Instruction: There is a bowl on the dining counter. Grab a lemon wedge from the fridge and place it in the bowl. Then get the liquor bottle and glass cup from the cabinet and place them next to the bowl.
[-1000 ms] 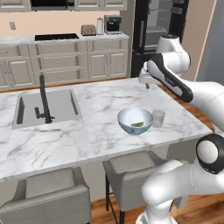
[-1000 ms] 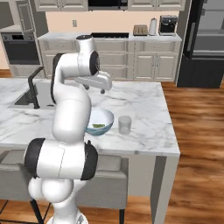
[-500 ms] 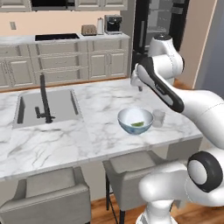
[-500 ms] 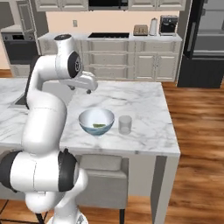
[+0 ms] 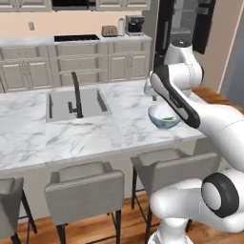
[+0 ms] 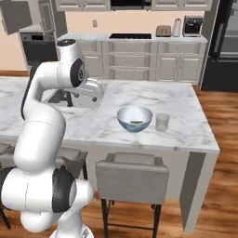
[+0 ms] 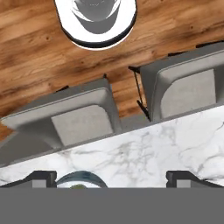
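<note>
On the counter point(image 6: 186, 100) the sink point(image 6: 60, 96) lies toward the left end. The gripper point(image 7: 107, 178) hangs over the near edge above the stools point(image 7: 78, 118), fingers wide apart and empty. Near the right front corner sits the bowl point(image 6: 134, 118), lemon wedge point(image 6: 135, 122) inside; the cup point(image 6: 161, 122) stands just right of it, as asked. The bottle looks yet to be fetched.

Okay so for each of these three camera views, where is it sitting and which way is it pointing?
Left base view: behind the arm's left, facing the dining counter, bowl and fridge; arm at right.
Right base view: behind its right, facing bowl and glass cup; arm at left.
Hand view: on the hand, looking down at stools; open gripper at bottom.
All share counter and bowl.
</note>
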Tool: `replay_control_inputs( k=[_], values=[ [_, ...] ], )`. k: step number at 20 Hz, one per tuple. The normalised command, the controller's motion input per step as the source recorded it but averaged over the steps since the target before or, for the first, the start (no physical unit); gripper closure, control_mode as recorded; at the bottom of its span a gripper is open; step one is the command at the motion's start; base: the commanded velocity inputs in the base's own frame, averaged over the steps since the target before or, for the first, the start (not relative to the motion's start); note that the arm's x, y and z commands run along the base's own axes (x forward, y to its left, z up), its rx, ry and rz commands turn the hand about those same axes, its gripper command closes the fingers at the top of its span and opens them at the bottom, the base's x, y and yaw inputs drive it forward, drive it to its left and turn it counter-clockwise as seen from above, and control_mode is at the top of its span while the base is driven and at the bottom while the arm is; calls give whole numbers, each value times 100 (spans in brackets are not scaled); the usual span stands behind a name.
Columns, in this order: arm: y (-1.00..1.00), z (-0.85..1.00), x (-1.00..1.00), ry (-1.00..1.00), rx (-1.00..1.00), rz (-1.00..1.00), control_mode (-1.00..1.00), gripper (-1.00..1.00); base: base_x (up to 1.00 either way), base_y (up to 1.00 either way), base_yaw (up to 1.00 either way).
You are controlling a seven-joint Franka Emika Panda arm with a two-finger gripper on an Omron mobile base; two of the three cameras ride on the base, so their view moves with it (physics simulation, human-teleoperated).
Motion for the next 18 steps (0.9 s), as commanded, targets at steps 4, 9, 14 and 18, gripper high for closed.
replay_control_inputs(
  k=[4,9,14,18],
  values=[
    [0,0,0,0,0,0,100,-100,-55,100,19],
    [0,0,0,0,0,0,100,-100,-63,100,22],
    [0,0,0,0,0,0,100,-100,-61,100,22],
    [0,0,0,0,0,0,100,-100,-56,100,21]
  ],
)
